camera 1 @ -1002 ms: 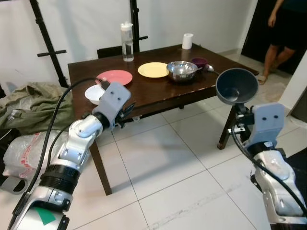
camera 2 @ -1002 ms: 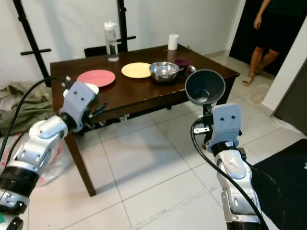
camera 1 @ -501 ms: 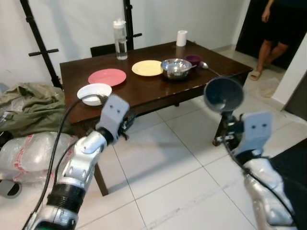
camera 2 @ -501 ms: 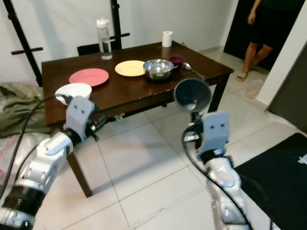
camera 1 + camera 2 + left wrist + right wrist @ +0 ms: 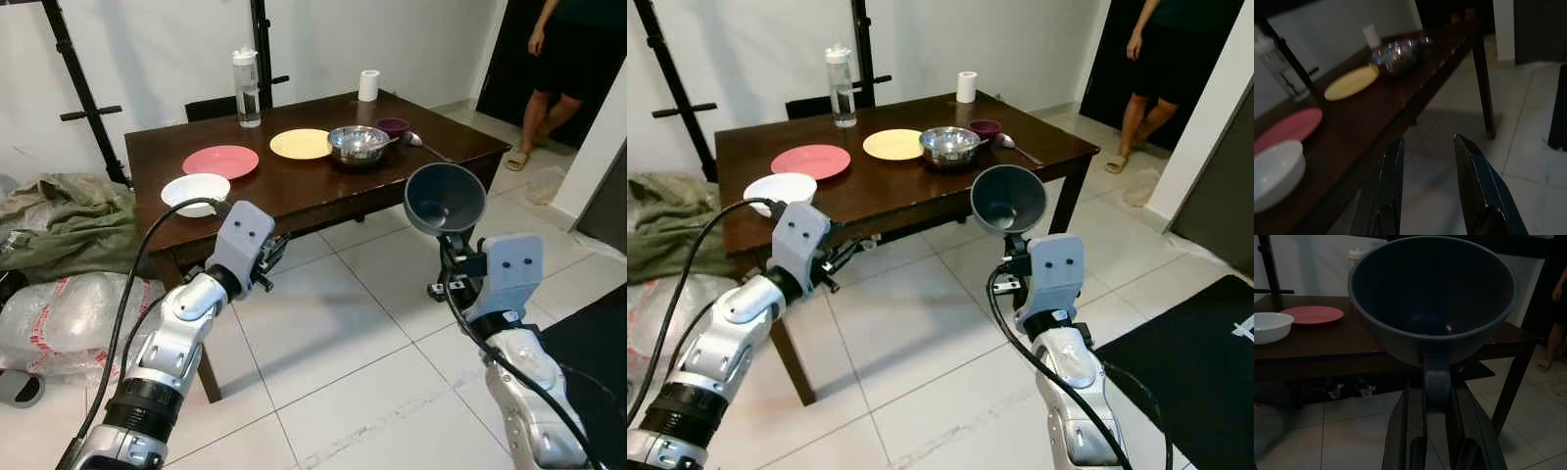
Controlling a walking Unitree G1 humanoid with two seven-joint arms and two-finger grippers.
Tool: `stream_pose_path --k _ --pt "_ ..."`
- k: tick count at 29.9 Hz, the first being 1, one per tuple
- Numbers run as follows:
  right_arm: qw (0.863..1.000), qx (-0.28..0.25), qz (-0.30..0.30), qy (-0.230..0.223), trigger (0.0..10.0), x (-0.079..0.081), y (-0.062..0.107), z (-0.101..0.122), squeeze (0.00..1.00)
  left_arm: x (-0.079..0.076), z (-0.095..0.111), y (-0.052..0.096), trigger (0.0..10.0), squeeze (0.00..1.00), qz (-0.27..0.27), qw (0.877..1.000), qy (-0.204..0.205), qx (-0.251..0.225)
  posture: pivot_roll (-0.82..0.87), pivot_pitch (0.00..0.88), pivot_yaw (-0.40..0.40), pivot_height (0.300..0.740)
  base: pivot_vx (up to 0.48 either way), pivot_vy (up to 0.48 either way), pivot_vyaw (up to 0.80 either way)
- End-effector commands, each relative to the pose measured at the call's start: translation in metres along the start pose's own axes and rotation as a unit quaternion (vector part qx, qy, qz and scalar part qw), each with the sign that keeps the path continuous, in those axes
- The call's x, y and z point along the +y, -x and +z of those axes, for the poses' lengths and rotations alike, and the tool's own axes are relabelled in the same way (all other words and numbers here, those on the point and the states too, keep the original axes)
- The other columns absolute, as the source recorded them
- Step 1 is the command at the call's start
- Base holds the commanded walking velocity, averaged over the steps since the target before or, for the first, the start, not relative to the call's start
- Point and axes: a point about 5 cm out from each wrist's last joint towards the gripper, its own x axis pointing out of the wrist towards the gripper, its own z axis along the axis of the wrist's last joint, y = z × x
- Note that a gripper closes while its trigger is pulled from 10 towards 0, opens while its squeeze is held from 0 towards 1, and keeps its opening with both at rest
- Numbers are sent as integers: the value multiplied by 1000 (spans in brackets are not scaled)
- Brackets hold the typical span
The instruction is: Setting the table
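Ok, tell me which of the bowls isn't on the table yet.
The dark grey bowl, held up by its handle in the right gripper over the floor. The white bowl, steel bowl and small purple bowl all sit on the table.

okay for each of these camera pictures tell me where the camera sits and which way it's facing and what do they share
Left and right eye views: on the head, looking forward and down at the table; both arms show, the right gripper holding a dark blue bowl.
Left wrist view: along the left gripper, fingers apart, toward the table's near edge.
Right wrist view: along its fingers, clamped on the bowl's handle.
Shared: the white bowl and the pink plate appear in all.
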Motion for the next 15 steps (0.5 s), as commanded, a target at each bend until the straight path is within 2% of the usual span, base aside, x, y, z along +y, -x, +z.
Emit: stream_pose_path --k 1,15 --pt "1000 -2 8 -7 10000 7 4 0 0 -7 -8 6 10000 0 -7 1000 -6 13 -56 36 113 740 0 0 0" --pt "1000 0 24 -18 10000 17 1 -1 0 -15 -14 11 10000 0 -4 1000 -1 23 -39 36 108 740 0 0 0"
